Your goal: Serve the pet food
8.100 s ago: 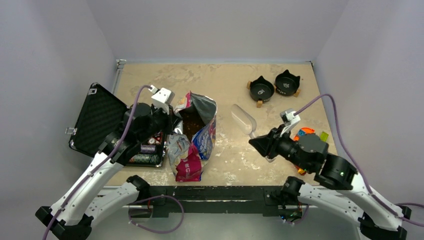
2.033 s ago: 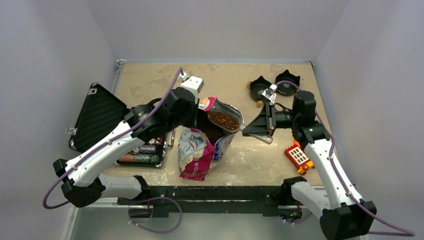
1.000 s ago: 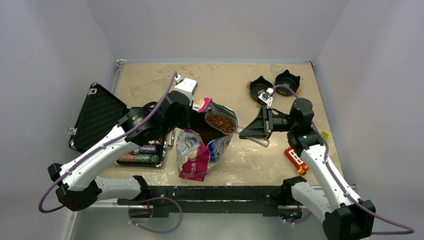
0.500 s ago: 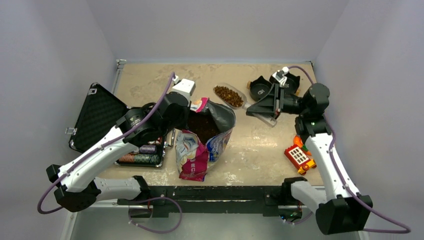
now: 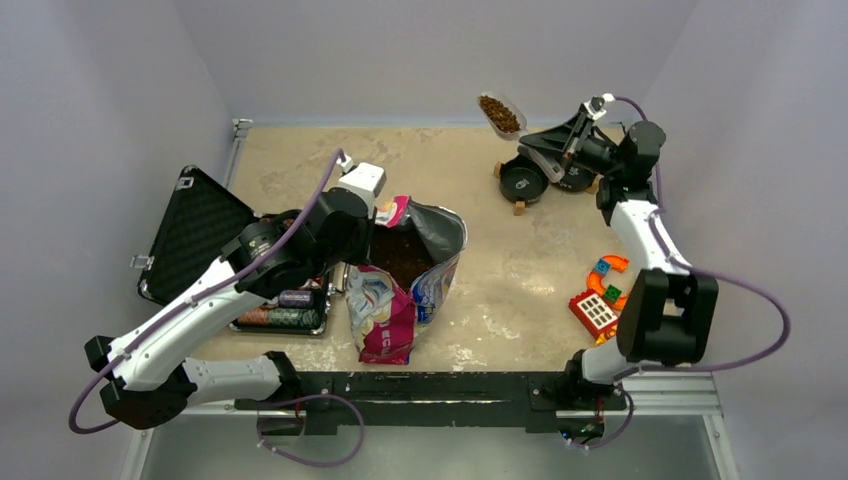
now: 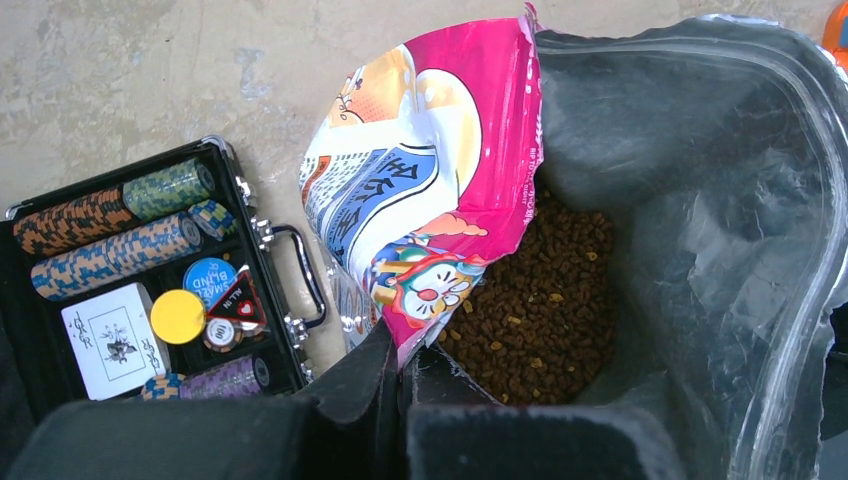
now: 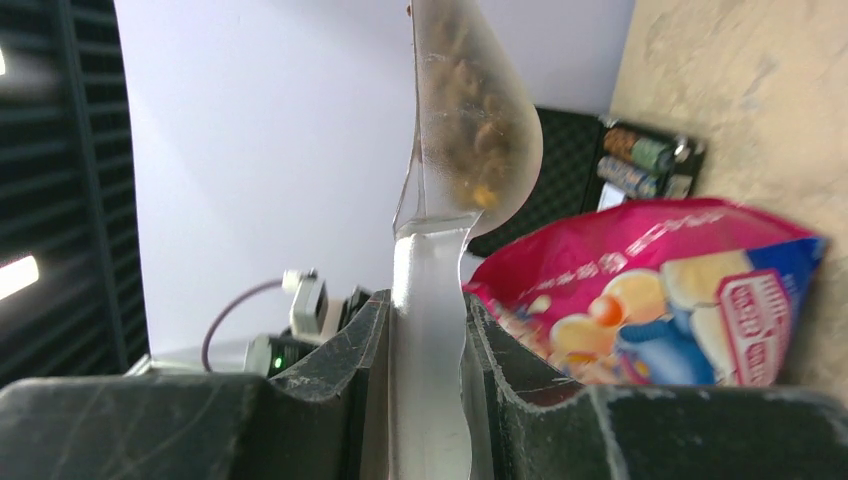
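The pink, blue and white cartoon-printed bag point(image 5: 392, 300) stands open in the middle of the table, with brown pet food point(image 5: 400, 255) inside it. My left gripper point(image 5: 378, 220) is shut on the bag's pink rim point(image 6: 430, 290); in the left wrist view the jaws point(image 6: 405, 362) pinch the foil beside the kibble point(image 6: 545, 300). My right gripper point(image 5: 535, 146) is shut on the handle of a clear scoop point(image 5: 499, 112) filled with kibble, raised above the table's back right. Below it sit two black cat-eared bowls point(image 5: 522, 183). The right wrist view shows the scoop point(image 7: 470, 130) upright between my fingers point(image 7: 350, 350).
An open black case point(image 5: 195, 235) with poker chips point(image 6: 110, 235) and cards lies left of the bag. A red and orange toy point(image 5: 600, 305) lies at the right, beside my right arm. The back wall is close behind the scoop.
My right arm has lifted the filled scoop out of the bag and swung it back and to the right, above the bowls. The left gripper keeps its hold on the bag's rim.
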